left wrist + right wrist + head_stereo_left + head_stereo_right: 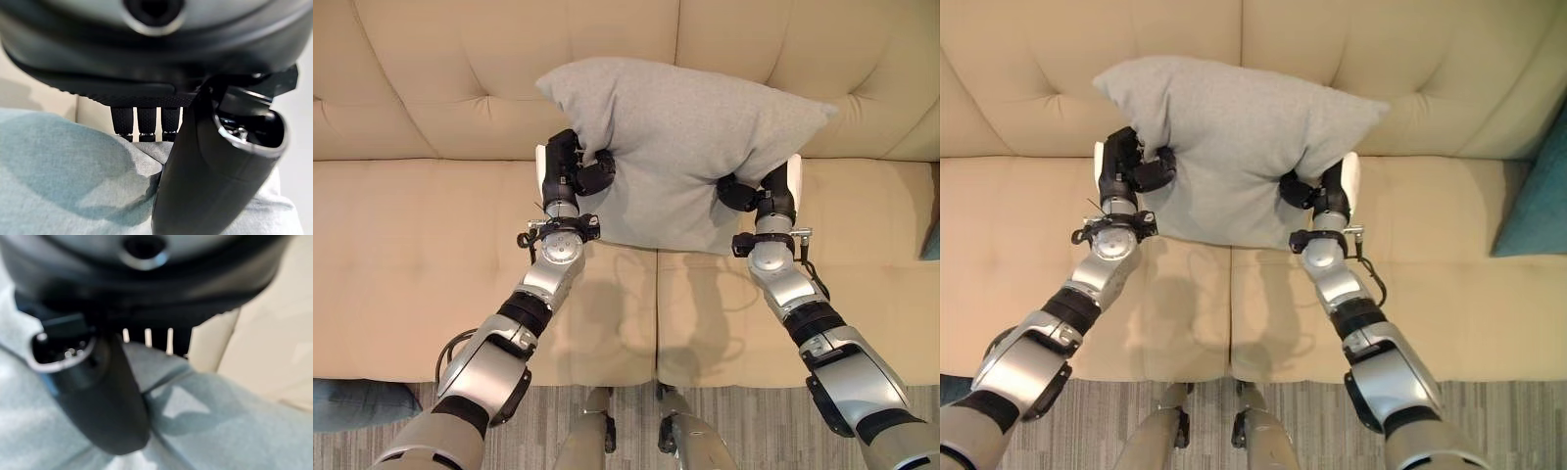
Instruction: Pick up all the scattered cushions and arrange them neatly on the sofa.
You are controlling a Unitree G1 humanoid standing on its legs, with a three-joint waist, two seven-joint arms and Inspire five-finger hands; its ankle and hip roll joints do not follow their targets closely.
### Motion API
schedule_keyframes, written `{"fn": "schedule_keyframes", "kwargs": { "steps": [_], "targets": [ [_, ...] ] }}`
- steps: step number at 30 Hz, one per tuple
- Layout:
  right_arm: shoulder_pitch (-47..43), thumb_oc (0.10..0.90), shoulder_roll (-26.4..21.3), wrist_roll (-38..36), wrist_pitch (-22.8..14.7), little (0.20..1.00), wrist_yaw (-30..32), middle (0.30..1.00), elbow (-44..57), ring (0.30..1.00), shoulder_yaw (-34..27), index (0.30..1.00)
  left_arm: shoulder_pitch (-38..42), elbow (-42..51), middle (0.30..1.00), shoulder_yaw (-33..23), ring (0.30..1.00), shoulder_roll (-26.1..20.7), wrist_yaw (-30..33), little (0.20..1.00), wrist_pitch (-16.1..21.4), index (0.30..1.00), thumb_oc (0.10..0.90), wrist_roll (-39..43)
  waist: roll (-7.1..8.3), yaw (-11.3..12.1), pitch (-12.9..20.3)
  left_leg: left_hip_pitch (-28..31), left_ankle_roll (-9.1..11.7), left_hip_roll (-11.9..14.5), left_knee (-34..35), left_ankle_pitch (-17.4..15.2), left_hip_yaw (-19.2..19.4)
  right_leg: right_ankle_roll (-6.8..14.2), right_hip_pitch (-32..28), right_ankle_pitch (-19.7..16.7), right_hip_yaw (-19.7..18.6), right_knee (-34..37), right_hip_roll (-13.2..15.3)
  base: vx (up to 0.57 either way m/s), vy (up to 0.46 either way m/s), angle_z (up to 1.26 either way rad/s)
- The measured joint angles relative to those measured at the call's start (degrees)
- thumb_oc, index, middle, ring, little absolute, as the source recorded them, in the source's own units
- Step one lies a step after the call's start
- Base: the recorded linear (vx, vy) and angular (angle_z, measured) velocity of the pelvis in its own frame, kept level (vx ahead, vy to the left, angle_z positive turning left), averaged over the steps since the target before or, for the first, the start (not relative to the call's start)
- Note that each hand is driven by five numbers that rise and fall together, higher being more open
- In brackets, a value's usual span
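Note:
A grey cushion is held up between my two hands over the middle of the beige sofa, its top leaning toward the backrest. My left hand pinches the cushion's left side, and its thumb presses into the grey fabric with the fingers behind it. On the cushion's right side my right hand grips the same way, thumb on the cloth. The cushion's lower edge hangs well above the seat.
A teal cushion leans at the sofa's right end. Another bluish cushion lies on the striped carpet at the lower left, in front of the sofa. The seat stretches bare to the left of my arms.

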State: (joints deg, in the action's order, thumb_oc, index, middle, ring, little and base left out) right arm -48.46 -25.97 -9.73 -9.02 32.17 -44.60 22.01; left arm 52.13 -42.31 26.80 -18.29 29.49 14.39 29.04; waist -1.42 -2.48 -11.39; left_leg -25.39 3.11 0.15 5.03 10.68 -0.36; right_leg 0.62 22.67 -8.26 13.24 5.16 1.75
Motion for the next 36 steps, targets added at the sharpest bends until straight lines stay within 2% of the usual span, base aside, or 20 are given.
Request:
{"fn": "schedule_keyframes", "kwargs": {
  "steps": [3, 9, 12, 15, 16, 18, 19, 22, 23, 26, 31, 32, 33, 36],
  "targets": [
    [0.0, 0.8, -0.13, 0.94, 0.03, 0.9, 0.85, 0.9, -0.15, 0.9, -0.01, 0.9, 0.03, -0.01, 0.9, -0.04, 0.9, -0.18, 0.0, 0.9, 0.28, 0.9, 0.8, -0.01, 0.0, 0.02, 0.0, -0.07, 0.0, 0.0, 0.0, 0.0, 0.02, 0.06, 0.1, 0.04, -0.09, 0.0, 0.0, 0.0, -0.012, 0.0],
    [-0.02, 0.8, -3.88, 4.28, 0.03, 0.9, 0.9, 0.9, 0.87, 0.9, -0.17, 0.9, -0.42, 0.51, 0.9, -0.11, 0.9, -1.54, -1.75, 0.9, 0.58, 0.9, 0.8, -0.04, 0.09, 0.2, -0.06, -0.07, 0.0, -0.01, 0.0, 0.0, 0.03, 0.11, 0.09, 0.07, -0.23, 0.0, 0.01, 0.0, 0.0, 0.0],
    [2.86, 0.8, -7.24, 6.02, -0.07, 0.9, 0.62, 0.9, 6.59, 0.9, -4.48, 0.9, -5.22, 4.55, 0.9, -5.11, 0.9, -2.48, -4.38, 0.9, 1.41, 0.9, 0.8, 0.13, 0.13, 0.08, -0.08, 0.05, 0.0, 0.0, 0.0, 0.0, 0.08, 0.11, -0.03, 0.07, -0.2, 0.0, 0.02, 0.03, -0.037, -0.01],
    [5.29, 0.8, -8.81, 6.4, -0.86, 0.9, 0.39, 0.9, 8.25, 0.9, -8.01, 0.9, -8.33, 5.55, 0.9, -8.66, 0.9, -2.73, -5.16, 0.9, 1.94, 0.9, 0.8, 0.31, 0.16, 0.19, -0.1, 0.22, 0.0, 0.04, -0.01, 0.0, 0.05, 0.11, -0.26, 0.07, -0.07, -0.01, -0.01, 0.01, -0.024, 0.01],
    [8.23, 0.8, -8.95, 6.37, -1.16, 0.9, 0.39, 0.9, 10.78, 0.9, -11.97, 0.9, -11.73, 8.65, 0.9, -11.53, 0.9, -2.82, -5.24, 0.9, 1.96, 0.9, 0.8, 1.24, 0.22, 0.18, -0.13, 0.46, 0.0, 0.03, -0.01, 0.0, 0.02, 0.11, -0.54, 0.07, -0.01, -0.02, -0.01, 0.01, -0.019, 0.03],
    [11.01, 0.8, -9.4, 6.33, -1.22, 0.9, 0.44, 0.9, 12.12, 0.9, -14.75, 0.9, -15.16, 10.4, 0.9, -13.28, 0.9, -3.17, -5.18, 0.9, 2.6, 0.9, 0.8, 2.48, 0.26, 0.09, -0.15, 1.13, 0.0, 0.03, -0.01, 0.0, 0.0, 0.14, -1.19, 0.1, 0.08, -0.04, 0.0, 0.0, -0.003, 0.02],
    [14.36, 0.8, -9.67, 6.35, -1.24, 0.9, 0.19, 0.9, 14.38, 0.9, -16.99, 0.9, -19.31, 12.8, 0.9, -15.13, 0.9, -3.66, -5.24, 0.9, 3.03, 0.9, 0.8, 2.59, 0.48, -0.01, -0.29, 1.95, 0.0, 0.01, -0.01, 0.0, 0.02, 0.16, -2.04, 0.11, 0.09, -0.03, 0.02, 0.04, -0.009, 0.01],
    [18.78, 0.8, -9.66, 6.44, -1.24, 0.9, -1.4, 0.9, 17.93, 0.9, -19.49, 0.9, -24.44, 16.27, 0.9, -17.59, 0.9, -3.48, -6.28, 0.9, 2.96, 0.9, 0.8, 2.61, 0.56, 0.04, -0.33, 2.71, 0.0, -0.04, 0.01, 0.0, 0.01, 0.67, -2.92, 0.47, 0.13, -0.01, 0.07, 0.04, -0.005, 0.03],
    [22.68, 0.8, -9.49, 6.76, -1.86, 0.9, -2.22, 0.9, 21.63, 0.9, -20.53, 0.9, -28.93, 20.33, 0.9, -18.82, 0.9, -3.25, -7.66, 0.9, 3.19, 0.9, 0.8, 2.46, 0.62, 0.07, -0.36, 3.03, 0.0, -0.02, 0.01, 0.0, 0.01, 0.77, -3.27, 0.54, 0.07, -0.01, 0.07, 0.07, 0.002, 0.05],
    [28.86, 0.8, -8.6, 7.84, -2.3, 0.9, -5.94, 0.9, 23.77, 0.9, -21.28, 0.9, -35.86, 22.18, 0.9, -19.52, 0.9, -2.9, -10.74, 0.9, 2.97, 0.9, 0.8, 1.8, 0.75, 0.28, -0.43, 5.02, -0.01, -0.11, 0.02, -0.04, 0.01, 1.41, -5.4, 1.03, 0.01, 0.0, 0.16, 0.06, 0.009, 0.03],
    [43.35, 0.8, -3.36, 10.94, -2.18, 0.9, -11.21, 0.9, 25.15, 0.9, -23.14, 0.9, -50.34, 25.13, 0.9, -21.03, 0.9, -1.55, -15.37, 0.9, 2.23, 0.9, 0.8, -1.32, 1.31, 0.49, -0.74, 9.63, 0.38, -0.11, 0.05, -0.66, 0.03, 3.26, -10.42, 2.74, -0.38, 0.05, 0.18, 0.06, 0.025, 0.07],
    [45.62, 0.8, -2.92, 11.68, -2.19, 0.9, -12.15, 0.9, 25.11, 0.9, -23.09, 0.9, -52.38, 24.91, 0.9, -21.15, 0.9, -1.52, -16.01, 0.9, 2.02, 0.9, 0.8, -2.44, 1.3, 0.56, -0.74, 10.21, 0.86, -0.02, 0.08, -1.54, 0.06, 3.36, -11.0, 3.54, -0.56, 0.05, 0.16, 0.03, 0.012, -0.01],
    [47.0, 0.8, -2.18, 12.46, -2.19, 0.9, -12.79, 0.9, 25.09, 0.9, -23.24, 0.9, -53.91, 24.76, 0.9, -21.34, 0.9, -1.51, -16.82, 0.9, 1.8, 0.9, 0.8, -3.38, 1.23, 0.54, -0.75, 10.89, 0.55, 0.2, 0.08, -2.39, 0.06, 2.42, -11.62, 3.58, -0.59, 0.06, -0.12, 0.03, 0.02, -0.03],
    [53.85, 0.8, 0.41, 13.76, -2.06, 0.9, -14.95, 0.9, 25.01, 0.9, -22.94, 0.9, -60.51, 24.04, 0.9, -20.84, 0.9, -1.12, -19.77, 0.9, 0.21, 0.9, 0.8, -5.29, 1.27, 0.52, -0.7, 13.72, 0.03, 0.35, 0.3, -3.69, 0.25, 2.83, -14.45, 3.94, -0.71, 0.08, -0.26, 0.02, 0.044, -0.02]
  ]
}}
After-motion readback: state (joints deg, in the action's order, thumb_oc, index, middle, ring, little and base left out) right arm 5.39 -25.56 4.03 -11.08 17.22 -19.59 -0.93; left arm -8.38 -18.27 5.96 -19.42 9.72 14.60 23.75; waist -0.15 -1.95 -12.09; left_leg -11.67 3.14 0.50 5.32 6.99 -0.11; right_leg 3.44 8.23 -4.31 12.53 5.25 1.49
